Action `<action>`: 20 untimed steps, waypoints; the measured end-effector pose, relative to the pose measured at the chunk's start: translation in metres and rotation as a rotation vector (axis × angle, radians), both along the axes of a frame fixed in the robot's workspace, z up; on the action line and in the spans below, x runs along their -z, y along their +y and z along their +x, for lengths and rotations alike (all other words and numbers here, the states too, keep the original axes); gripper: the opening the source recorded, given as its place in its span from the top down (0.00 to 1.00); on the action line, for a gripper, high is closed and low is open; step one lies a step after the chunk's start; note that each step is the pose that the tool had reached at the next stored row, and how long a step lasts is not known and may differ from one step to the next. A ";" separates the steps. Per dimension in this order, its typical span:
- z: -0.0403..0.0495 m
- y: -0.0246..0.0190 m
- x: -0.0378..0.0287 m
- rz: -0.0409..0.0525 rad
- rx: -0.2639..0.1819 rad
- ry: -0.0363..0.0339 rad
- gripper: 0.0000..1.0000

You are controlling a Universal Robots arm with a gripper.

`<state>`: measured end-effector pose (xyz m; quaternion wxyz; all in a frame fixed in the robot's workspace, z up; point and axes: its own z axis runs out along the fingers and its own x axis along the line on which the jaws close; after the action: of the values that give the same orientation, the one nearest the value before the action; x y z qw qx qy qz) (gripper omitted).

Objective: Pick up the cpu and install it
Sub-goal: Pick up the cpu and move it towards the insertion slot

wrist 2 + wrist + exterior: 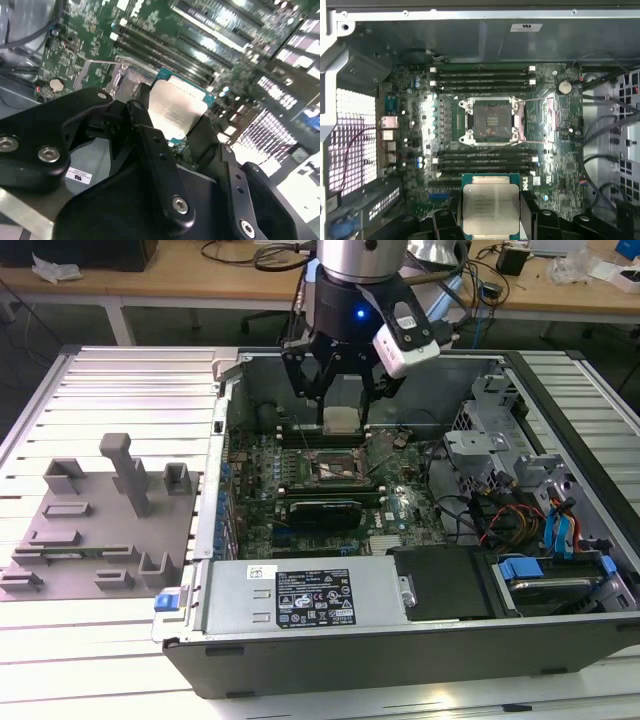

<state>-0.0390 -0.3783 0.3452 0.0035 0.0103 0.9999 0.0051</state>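
Found the cpu [490,207] clamped in the gripper [342,412] at upper centre of the exterior view, held clear of the bare socket [338,468]. Judged pickup done, seating outstanding.

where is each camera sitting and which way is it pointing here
Exterior view: off the arm, raised, looking down into the open grey computer case; shows the wrist and black jaws shut on the silvery square cpu chip.
First wrist view: on the arm, facing squarely at the green motherboard and black square socket frame; jaw tips flank the chip.
Second wrist view: on the arm, behind the jaws, looking obliquely past them at the board.
All views share the held chip.
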 end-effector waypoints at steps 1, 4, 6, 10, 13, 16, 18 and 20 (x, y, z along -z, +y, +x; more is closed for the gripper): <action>0.0004 0.0128 0.0071 -0.0002 0.000 0.0001 0.45; 0.0008 0.0217 0.0136 -0.0001 0.000 0.0001 0.45; 0.0013 0.0263 0.0185 0.0000 0.000 0.0000 0.45; 0.0018 0.0305 0.0257 0.0000 0.000 0.0000 0.45; 0.0021 0.0325 0.0314 -0.0001 0.000 0.0001 0.45; 0.0024 0.0343 0.0381 0.0000 0.000 0.0000 0.45; 0.0027 0.0357 0.0431 -0.0001 0.000 0.0001 0.45; 0.0030 0.0368 0.0469 -0.0001 0.000 0.0001 0.45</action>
<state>-0.0360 -0.3415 0.2983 0.0034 0.0104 0.9999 0.0050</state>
